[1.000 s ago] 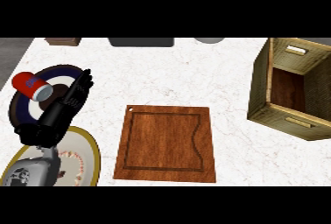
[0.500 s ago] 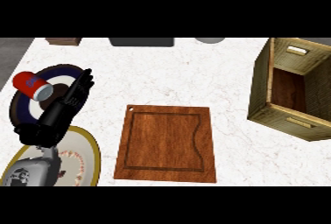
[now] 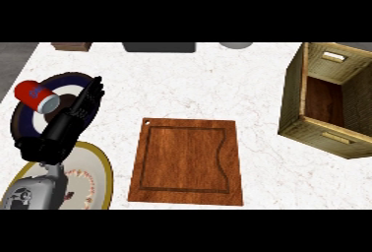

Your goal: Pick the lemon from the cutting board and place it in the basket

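Nearest, at the left edge: a grey forearm (image 3: 33,189) rising from the lower border, lying over a pale plate with a yellow rim (image 3: 98,170).

Left hand (image 3: 76,113): black, at the end of that forearm, fingers straight and together, pointing away toward the far side. It holds nothing. It lies over a dark blue round plate (image 3: 69,81).

Centre, near: wooden cutting board (image 3: 187,160), rectangular, with a routed groove inside its border and a small hole at its far left corner. Its top surface is bare; no lemon shows on it or anywhere else in the head view.

Left, middle distance: a red and blue can (image 3: 36,96), tipped on its side, resting on the dark blue plate just left of the hand's fingers; whether it touches them cannot be told.

Right, middle to far: a wooden basket (image 3: 294,106), box-shaped with slotted handles in its end walls, standing well apart from the cutting board. Its inside shows only a brown floor.

Far edge: a brown block (image 3: 71,47) at left, a dark flat item (image 3: 158,47) at centre, a pale round item (image 3: 236,45) to its right; all cut off by the view's top.

Surface: white marbled counter (image 3: 218,83).
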You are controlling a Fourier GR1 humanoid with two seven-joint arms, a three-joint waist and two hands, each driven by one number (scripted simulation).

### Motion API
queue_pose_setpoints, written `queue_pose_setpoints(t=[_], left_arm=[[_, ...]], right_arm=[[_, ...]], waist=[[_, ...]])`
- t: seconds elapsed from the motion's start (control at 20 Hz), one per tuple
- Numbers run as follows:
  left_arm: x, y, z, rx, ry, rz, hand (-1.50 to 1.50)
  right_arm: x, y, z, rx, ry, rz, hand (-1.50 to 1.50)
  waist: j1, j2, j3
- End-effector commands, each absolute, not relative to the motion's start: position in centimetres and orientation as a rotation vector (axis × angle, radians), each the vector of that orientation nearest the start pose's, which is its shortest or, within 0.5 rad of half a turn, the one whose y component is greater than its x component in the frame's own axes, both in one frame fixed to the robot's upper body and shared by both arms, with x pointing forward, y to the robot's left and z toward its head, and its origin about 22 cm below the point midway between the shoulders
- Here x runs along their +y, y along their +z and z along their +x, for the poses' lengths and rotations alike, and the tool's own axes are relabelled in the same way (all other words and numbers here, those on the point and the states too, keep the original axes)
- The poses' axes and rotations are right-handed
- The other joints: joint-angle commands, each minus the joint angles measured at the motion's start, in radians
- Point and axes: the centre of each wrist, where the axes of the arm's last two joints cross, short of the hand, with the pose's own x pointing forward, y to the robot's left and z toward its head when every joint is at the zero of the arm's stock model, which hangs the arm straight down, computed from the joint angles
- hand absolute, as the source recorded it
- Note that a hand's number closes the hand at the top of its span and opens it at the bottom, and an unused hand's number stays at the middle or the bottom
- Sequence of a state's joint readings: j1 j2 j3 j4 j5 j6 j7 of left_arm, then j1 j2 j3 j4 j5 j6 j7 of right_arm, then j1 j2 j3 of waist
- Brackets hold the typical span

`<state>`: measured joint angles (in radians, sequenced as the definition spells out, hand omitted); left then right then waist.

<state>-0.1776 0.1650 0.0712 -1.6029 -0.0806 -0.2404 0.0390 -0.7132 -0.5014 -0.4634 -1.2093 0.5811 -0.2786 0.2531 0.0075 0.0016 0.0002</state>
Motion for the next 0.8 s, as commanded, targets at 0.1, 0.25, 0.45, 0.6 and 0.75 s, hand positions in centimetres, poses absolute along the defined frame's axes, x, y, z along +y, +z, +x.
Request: queue_pose_setpoints(t=[0.1,0.25,0.45,0.6,0.75], left_arm=[[26.6,6.2,28.8,-1.692,-0.395,0.036,0.00],[26.5,6.1,27.3,-1.691,-0.387,0.046,0.00],[26.0,5.9,29.2,-1.694,-0.377,0.051,0.00],[27.1,4.7,27.4,-1.681,-0.372,0.054,0.00],[27.0,5.6,28.5,-1.707,-0.383,0.050,0.00]], right_arm=[[-39.4,21.3,37.1,-1.685,-0.110,-1.159,-1.50],[-40.4,24.3,36.9,-1.730,-0.161,-1.125,-1.50],[-39.7,24.6,37.0,-1.782,-0.284,-1.025,-1.50],[-42.0,25.8,35.0,-1.755,-0.424,-0.971,-1.50],[-44.7,27.1,33.5,-1.701,-0.447,-0.893,-1.50]], waist=[[-0.003,0.000,0.000],[0.000,-0.002,0.000],[-0.006,0.000,0.000],[-0.010,-0.004,0.000],[-0.014,-0.003,0.000]])
